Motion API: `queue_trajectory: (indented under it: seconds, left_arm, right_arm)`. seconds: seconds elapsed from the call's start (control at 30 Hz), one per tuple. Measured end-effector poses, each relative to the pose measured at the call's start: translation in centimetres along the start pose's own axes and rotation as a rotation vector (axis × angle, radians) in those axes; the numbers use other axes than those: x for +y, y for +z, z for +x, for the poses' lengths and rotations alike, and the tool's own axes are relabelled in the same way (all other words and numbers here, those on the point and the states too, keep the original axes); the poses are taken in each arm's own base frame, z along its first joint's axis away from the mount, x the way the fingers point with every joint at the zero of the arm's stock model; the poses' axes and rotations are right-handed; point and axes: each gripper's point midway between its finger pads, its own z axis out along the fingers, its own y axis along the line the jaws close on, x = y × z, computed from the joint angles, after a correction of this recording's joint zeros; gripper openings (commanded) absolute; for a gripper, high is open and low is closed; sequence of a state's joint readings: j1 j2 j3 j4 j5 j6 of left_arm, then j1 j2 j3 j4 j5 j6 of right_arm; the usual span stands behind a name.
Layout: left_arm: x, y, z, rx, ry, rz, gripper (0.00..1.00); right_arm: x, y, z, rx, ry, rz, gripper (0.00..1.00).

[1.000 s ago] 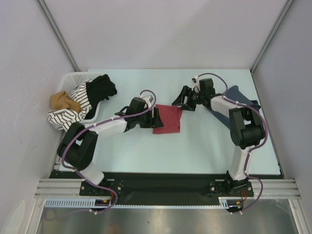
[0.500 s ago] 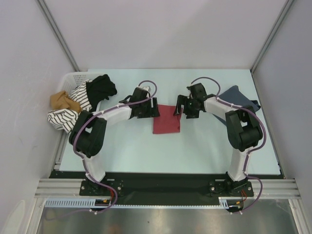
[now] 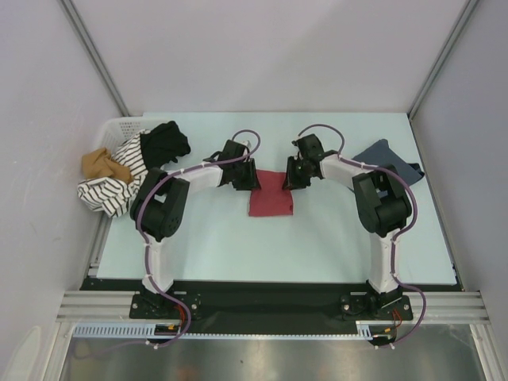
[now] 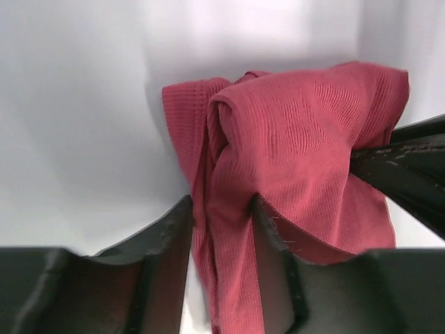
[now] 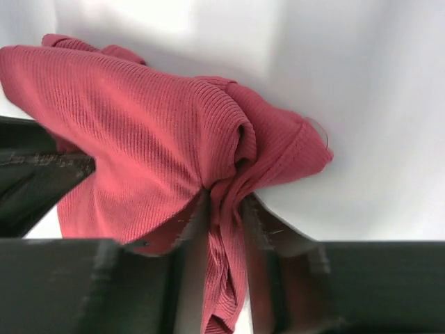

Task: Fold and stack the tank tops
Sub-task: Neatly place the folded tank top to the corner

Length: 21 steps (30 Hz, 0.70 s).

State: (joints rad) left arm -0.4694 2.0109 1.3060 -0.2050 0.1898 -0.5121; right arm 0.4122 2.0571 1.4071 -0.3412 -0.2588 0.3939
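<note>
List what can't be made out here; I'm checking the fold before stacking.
Top view: far edge of the red top, under the left gripper and right gripper.
Both wrist views: pinched cloth runs off the bottom edge.
Top view: grey top, partly behind the right arm; fold unclear.

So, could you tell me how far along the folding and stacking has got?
Looks done: the blue-grey tank top lies in a compact shape on the right, partly hidden. In hand: the red tank top is a small rectangle, with the left gripper and right gripper each pinching a far corner. Left: finishing this fold and stacking the two, which lie apart.
</note>
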Motion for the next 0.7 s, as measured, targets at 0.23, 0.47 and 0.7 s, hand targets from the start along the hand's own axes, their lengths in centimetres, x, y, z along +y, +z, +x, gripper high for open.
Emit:
queue_trajectory:
  seconds: [0.23, 0.47, 0.7]
  left_arm:
    - [-0.5, 0.6, 0.0, 0.019, -0.027, 0.041, 0.09]
    - [0.0, 0.5, -0.1, 0.010, -0.037, 0.042, 0.10]
    - [1.1, -0.3, 0.1, -0.005, -0.057, 0.042, 0.16]
  right_arm:
    - [0.3, 0.2, -0.1, 0.009, -0.001, -0.027, 0.05]
    - [1.6, 0.1, -0.3, -0.006, -0.028, -0.057, 0.64]
    - [-0.9, -2.3, -1.0, -0.048, 0.010, 0.021, 0.71]
